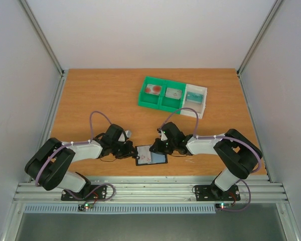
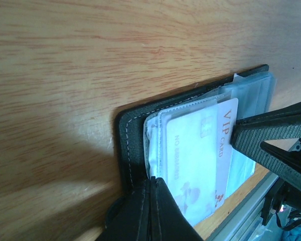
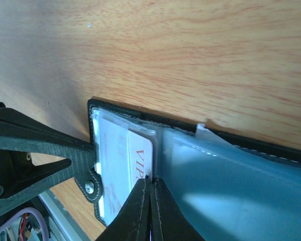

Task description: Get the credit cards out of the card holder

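The black card holder (image 1: 151, 155) lies open near the table's front edge, with grey-blue and clear pockets. A whitish credit card (image 2: 200, 155) with red "VIP CARD" lettering sticks partly out of a clear pocket; it also shows in the right wrist view (image 3: 140, 150). My left gripper (image 2: 156, 183) is shut, its tips pressing on the holder's left edge (image 2: 128, 145). My right gripper (image 3: 151, 179) is shut with its tips on the exposed edge of the VIP card; it shows in the left wrist view (image 2: 241, 135) too. The blue pocket flap (image 3: 231, 191) lies to its right.
A green compartment tray (image 1: 163, 103) at the back holds a whitish card with red marks (image 1: 153, 90) and a greyish card (image 1: 173, 93). A white tray (image 1: 203, 103) beside it holds a teal card (image 1: 193, 96). The metal rail (image 1: 150, 191) runs along the front edge.
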`<state>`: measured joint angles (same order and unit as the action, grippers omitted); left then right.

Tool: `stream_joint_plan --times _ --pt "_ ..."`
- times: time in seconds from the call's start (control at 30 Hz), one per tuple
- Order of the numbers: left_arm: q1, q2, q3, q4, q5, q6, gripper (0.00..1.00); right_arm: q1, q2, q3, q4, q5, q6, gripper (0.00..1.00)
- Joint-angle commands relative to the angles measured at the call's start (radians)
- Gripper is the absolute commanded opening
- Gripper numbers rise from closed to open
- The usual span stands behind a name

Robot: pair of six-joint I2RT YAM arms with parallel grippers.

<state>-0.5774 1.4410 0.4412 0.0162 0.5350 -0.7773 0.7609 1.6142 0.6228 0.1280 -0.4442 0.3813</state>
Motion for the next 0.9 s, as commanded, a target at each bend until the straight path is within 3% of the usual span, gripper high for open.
stream_joint_plan --times 0.0,0.33,0.47,0.57,0.7,0.87 --pt "-0.007 0.04 -0.036 -0.032 -0.07 0.017 0.02 -0.023 -0.018 -0.02 0.023 -0.006 -0.026 0.01" --pt "-0.008 0.032 -0.039 -0.031 -0.065 0.012 0.02 -0.043 -0.02 -0.027 0.02 -0.03 -0.035 0.01" --pt "-0.007 0.03 -0.039 -0.034 -0.072 0.011 0.02 -0.043 0.015 -0.01 0.025 -0.079 -0.042 0.13" --pt "-0.008 0.035 -0.039 -0.027 -0.069 0.009 0.02 -0.041 0.044 -0.013 0.039 -0.089 -0.041 0.15" --pt "-0.007 0.036 -0.044 -0.027 -0.067 0.001 0.02 -0.042 0.075 -0.017 0.067 -0.103 -0.03 0.14" --pt "-0.008 0.028 -0.04 -0.028 -0.074 -0.001 0.01 -0.044 0.05 -0.01 0.048 -0.088 -0.048 0.01"
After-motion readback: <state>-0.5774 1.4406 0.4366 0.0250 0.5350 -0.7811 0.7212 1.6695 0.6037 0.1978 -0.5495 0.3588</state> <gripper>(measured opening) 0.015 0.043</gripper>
